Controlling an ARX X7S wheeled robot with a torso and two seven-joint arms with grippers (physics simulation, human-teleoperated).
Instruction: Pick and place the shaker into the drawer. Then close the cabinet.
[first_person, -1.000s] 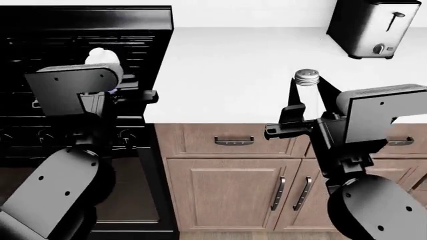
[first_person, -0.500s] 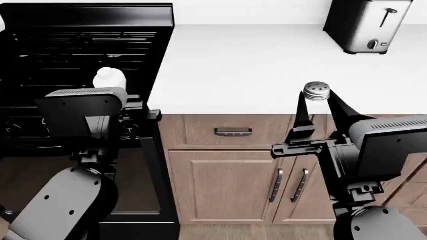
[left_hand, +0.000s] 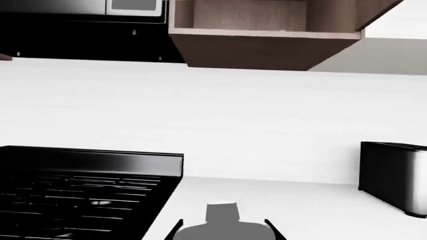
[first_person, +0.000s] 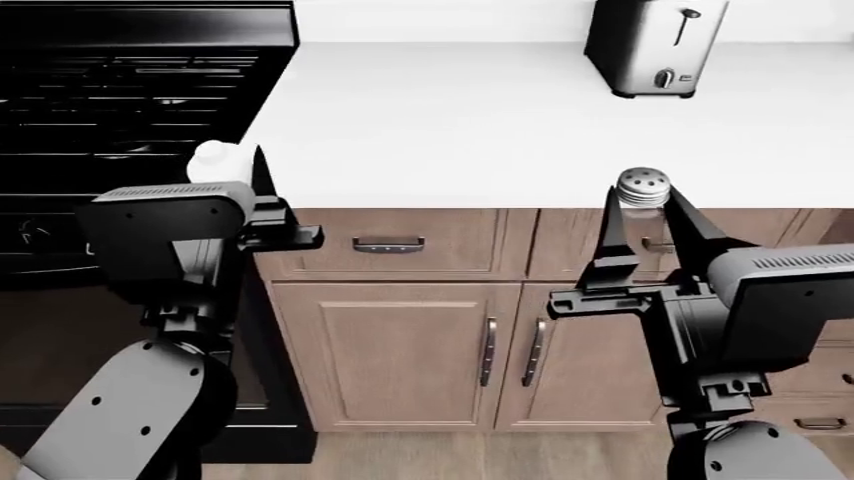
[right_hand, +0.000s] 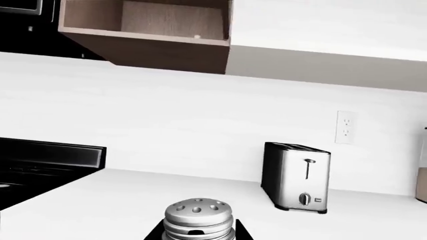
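Observation:
The shaker (first_person: 642, 186), clear glass with a silver perforated cap, sits between the fingers of my right gripper (first_person: 645, 208), which is shut on it. It hangs level with the front edge of the white counter (first_person: 441, 120). In the right wrist view the shaker's cap (right_hand: 199, 215) fills the gap in the gripper (right_hand: 199, 235). My left gripper (first_person: 230, 166) is shut on a plain white bottle (first_person: 210, 159) by the stove's right edge. The bottle shows grey in the left wrist view (left_hand: 223, 220). No open drawer is in view, only a closed drawer front (first_person: 388, 243) under the counter.
A black stove (first_person: 120, 90) stands at the left. A toaster (first_person: 657, 45) stands at the counter's back right. A two-door cupboard (first_person: 400, 350) is below the drawer front. More drawer fronts (first_person: 807, 423) show at lower right. A wall cabinet (right_hand: 147, 30) stands open above.
The counter and stove have slid up and left in the head view. My right gripper with the shaker now hangs at the counter's front edge. My left gripper still holds the white bottle.

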